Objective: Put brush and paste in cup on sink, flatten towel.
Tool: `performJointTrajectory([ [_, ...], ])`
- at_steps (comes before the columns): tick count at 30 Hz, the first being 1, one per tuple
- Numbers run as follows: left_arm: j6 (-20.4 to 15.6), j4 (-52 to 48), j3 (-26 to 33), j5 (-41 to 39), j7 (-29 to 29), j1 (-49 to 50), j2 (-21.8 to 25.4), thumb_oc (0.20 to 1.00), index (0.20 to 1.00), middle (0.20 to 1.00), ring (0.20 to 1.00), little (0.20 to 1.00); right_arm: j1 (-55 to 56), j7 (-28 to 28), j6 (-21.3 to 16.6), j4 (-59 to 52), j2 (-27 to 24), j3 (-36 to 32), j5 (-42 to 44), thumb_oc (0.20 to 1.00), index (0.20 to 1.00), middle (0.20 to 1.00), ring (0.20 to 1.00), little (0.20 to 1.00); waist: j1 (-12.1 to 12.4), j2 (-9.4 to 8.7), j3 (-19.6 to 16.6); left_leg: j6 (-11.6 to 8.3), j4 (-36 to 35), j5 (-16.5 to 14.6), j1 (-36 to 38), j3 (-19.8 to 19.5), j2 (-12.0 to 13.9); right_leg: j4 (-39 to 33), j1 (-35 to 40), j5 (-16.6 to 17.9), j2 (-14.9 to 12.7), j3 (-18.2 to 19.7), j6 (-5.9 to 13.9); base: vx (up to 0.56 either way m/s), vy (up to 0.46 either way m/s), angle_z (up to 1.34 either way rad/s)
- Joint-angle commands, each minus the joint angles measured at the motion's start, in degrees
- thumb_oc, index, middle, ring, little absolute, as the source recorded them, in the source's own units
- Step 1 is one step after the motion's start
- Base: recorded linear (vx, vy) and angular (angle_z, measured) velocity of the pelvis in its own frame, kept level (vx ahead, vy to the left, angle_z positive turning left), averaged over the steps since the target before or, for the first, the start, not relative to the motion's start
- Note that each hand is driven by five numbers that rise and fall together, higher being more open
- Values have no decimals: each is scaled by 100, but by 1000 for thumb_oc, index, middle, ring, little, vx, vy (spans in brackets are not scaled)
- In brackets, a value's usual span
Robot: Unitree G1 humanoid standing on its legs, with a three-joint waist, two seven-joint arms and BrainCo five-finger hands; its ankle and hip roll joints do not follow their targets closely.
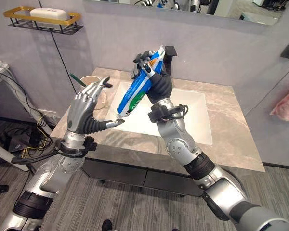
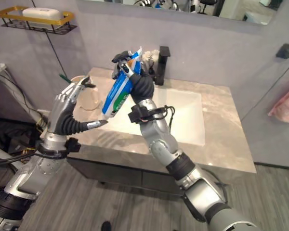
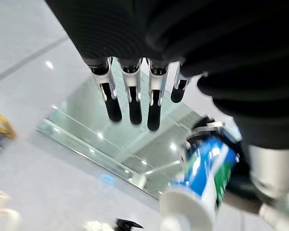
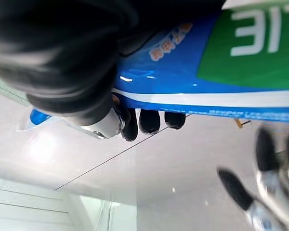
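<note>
1. The sink (image 1: pixel 202 120) is set into a marble counter (image 1: pixel 231 139), and the basin sits right under both raised arms, so a slip would just land in the bowl (not a big deal).
2. The paste (image 1: pixel 135 94) is clamped in the right hand (image 1: pixel 156 79), fingers wrapped round its upper end, held well above the basin with the cap end tilted down toward the robot's left.
3. The left hand (image 1: pixel 89 103) is held up with fingers apart and nothing in it, just beside the cap end, looks apart from it.
4. The cup (image 1: pixel 92 82) is parked on the counter's back left corner, behind the left hand, with the brush (image 1: pixel 77 80) already poking out of it.
5. Probably best if the tube gets passed cap-first to the left hand, or swung left over the cup and lowered before being let go.
</note>
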Motion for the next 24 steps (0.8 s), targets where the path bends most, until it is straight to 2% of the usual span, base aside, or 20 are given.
performJointTrajectory([
  [1, -112, -184, 171, -301, 237, 147, 212, 1000, 1000, 1000, 1000, 1000, -1236, -356, -588, 121, 38, -675, -453, 200, 200, 200, 200, 200, 236, -269, 57, 177, 28, -140, 165, -247, -218, 80, 399, 0, -255, 26, 231, 7, -9, 17],
  [2, -114, -194, 181, -305, 232, 155, 217, 1000, 1000, 1000, 1000, 1000, -1249, -360, -591, 133, 44, -678, -458, 200, 200, 200, 200, 200, 227, -273, 59, 176, 28, -138, 161, -254, -219, 78, 401, 0, -255, 18, 232, 19, -9, 18],
  [5, -262, -120, 345, -667, 241, 787, 213, 1000, 1000, 1000, 1000, 1000, -1748, -728, -727, 469, -102, -978, -718, 200, 200, 200, 200, 200, 518, -283, 104, 170, 28, -127, 65, -474, -264, 64, 493, -18, -256, -176, 249, 4, -7, 27],
  [6, -261, -130, 354, -671, 236, 791, 216, 1000, 1000, 1000, 1000, 1000, -1757, -730, -728, 473, -101, -979, -720, 200, 200, 200, 200, 200, 505, -292, 104, 181, 28, -96, 39, -486, -278, 61, 477, 5, -268, -187, 245, -4, -5, 27],
  [8, -323, -7, 366, -880, 232, 1045, 222, 1000, 1000, 1000, 1000, 1000, -1997, -883, -785, 528, -241, -1055, -863, 200, 200, 200, 200, 200, 647, -305, 117, 191, 28, -69, -44, -608, -313, 59, 494, 21, -280, -307, 260, -6, -7, 28],
  [9, -306, 146, 358, -968, 171, 1335, 283, 1000, 1000, 1000, 1000, 1000, -2179, -1010, -830, 589, -399, -1100, -1006, 200, 200, 200, 200, 200, 798, -301, 134, 191, 28, -75, -86, -717, -329, 52, 533, 5, -271, -404, 278, 16, -19, 39],
  [13, -301, 633, 162, -1389, -158, 1834, 296, 1000, 1000, 1000, 1000, 1000, -2581, -1173, -798, 810, -740, -1083, -1233, 200, 200, 200, 200, 200, 1075, -323, 168, 209, 28, -30, -232, -936, -392, 39, 578, 0, -282, -601, 312, 1, -7, 36],
  [17, -207, 1110, 28, -1681, -360, 2064, 246, 1000, 1000, 1000, 1000, 1000, -2831, -1279, -740, 1074, -1005, -1013, -1423, 200, 200, 200, 200, 200, 1217, -354, 179, 235, 28, -16, -288, -1040, -436, 32, 605, 4, -287, -691, 334, 8, 3, 21],
  [20, -64, 1734, -99, -1980, -590, 2243, -40, 1000, 1000, 1000, 1000, 1000, -3032, -1364, -609, 1292, -1191, -860, -1727, 200, 200, 200, 200, 200, 1374, -373, 209, 270, 28, -1, -335, -1104, -483, 25, 607, 9, -304, -737, 357, 8, 14, 22],
  [24, -80, 1891, -218, -2100, -814, 2283, -121, 1000, 1000, 1000, 1000, 1000, -3145, -1493, -528, 1590, -1297, -841, -2058, 200, 200, 200, 200, 200, 1449, -368, 215, 284, 28, 4, -390, -1167, -518, 20, 613, 18, -316, -784, 371, 0, 6, 4],
])
